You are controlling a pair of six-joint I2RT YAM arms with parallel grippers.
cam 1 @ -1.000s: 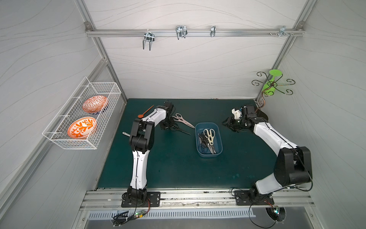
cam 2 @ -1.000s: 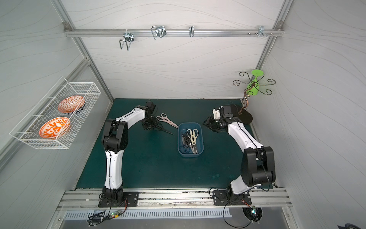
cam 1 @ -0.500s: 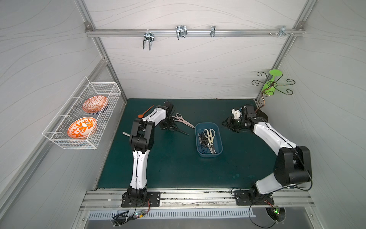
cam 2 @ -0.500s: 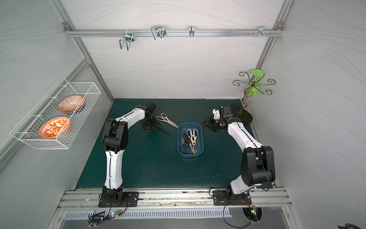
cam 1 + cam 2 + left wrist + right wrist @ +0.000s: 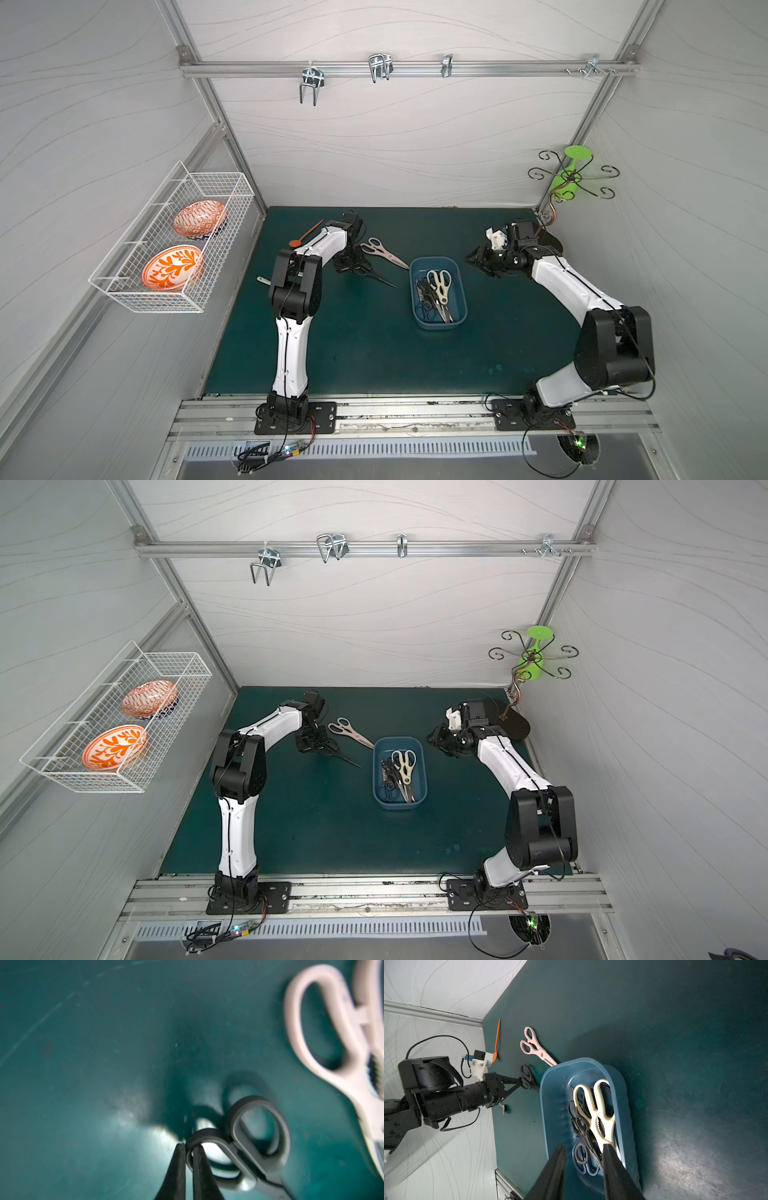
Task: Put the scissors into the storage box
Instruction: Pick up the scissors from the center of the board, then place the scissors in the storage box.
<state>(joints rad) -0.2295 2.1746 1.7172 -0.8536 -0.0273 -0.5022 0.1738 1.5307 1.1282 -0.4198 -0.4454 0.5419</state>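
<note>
- Your left gripper [image 5: 189, 1146] has its jaws closed on the rim of the smaller finger loop of the black-handled scissors [image 5: 258, 1101]. One fingertip is inside the loop and the other outside it.
- In both top views that pair [image 5: 380, 278] [image 5: 347, 759] is on the green mat [image 5: 353, 353], on the left of the storage box [image 5: 434, 259], with its blades pointing toward the box. Shadow lies under the loops, but you cannot tell whether they are clear of the mat.
- The pink-handled shears [image 5: 382, 252] lie flat on the mat just beyond the black pair. Their handles are toward the back wall and their blade tips are close to the box's far left corner. The left wrist view shows one pale loop [image 5: 294, 1022], blurred, beside the gripped handle.
- The storage box sits near the middle of the mat. The cream-handled shears [image 5: 593, 1109] lie on top inside it, and several black-handled pairs [image 5: 581, 1126] are stacked under and beside them.
- Your right gripper [image 5: 583, 1145] has its jaws partly apart with nothing between them. In a top view it [image 5: 478, 259] hangs to the right of the box's far end, apart from the rim.
- The orange spoon [image 5: 305, 235] lies near the back left of the mat, behind your left arm.
- The white wire basket [image 5: 166, 249] on the left wall holds two orange patterned bowls.
</note>
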